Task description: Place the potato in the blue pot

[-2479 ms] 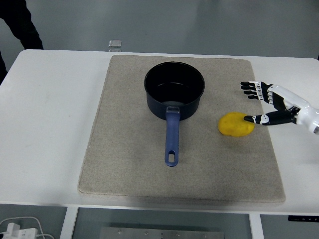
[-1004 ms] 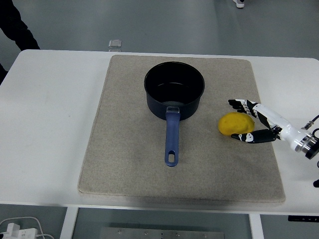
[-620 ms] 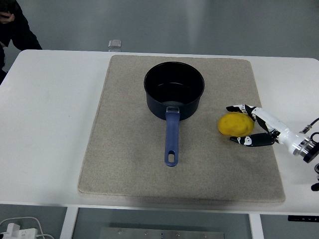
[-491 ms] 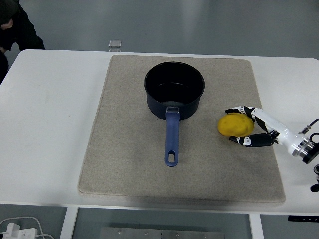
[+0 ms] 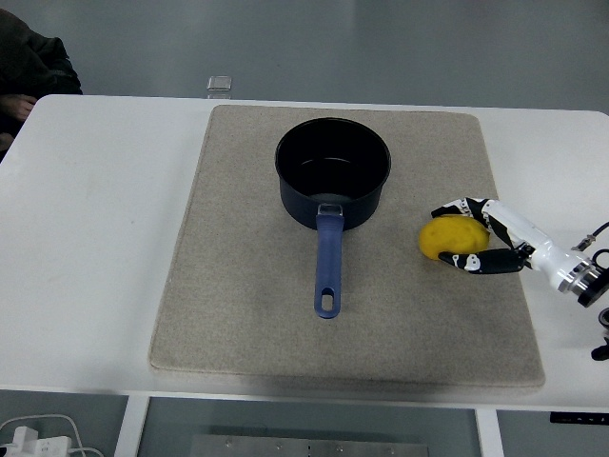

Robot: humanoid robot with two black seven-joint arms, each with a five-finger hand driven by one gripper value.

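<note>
While a grey floor fills the top of the frame beyond it, the white surface [image 5: 95, 238] spans nearly the whole picture, its near edge running along the bottom and its far edge across the upper part. A large beige mat [image 5: 238, 314] covers its middle, leaving wide bare white strips at left and a narrower one at right. A person's dark sleeve [image 5: 33, 62] shows at the upper left corner, past the surface's far edge. The blue pot [image 5: 333, 171] stands on the mat's upper middle, its handle pointing down toward the near edge; the mat to its left and below lies open. The right hand [image 5: 481, 238] reaches in from the right edge, low over the mat's right side, its fingers [image 5: 455, 210] and thumb curled around the potato [image 5: 453, 238], grasping it from the right. The potato sits on the mat at right centre, well apart from the pot. A small clear object [image 5: 220, 85] sits just beyond the mat's far edge.
</note>
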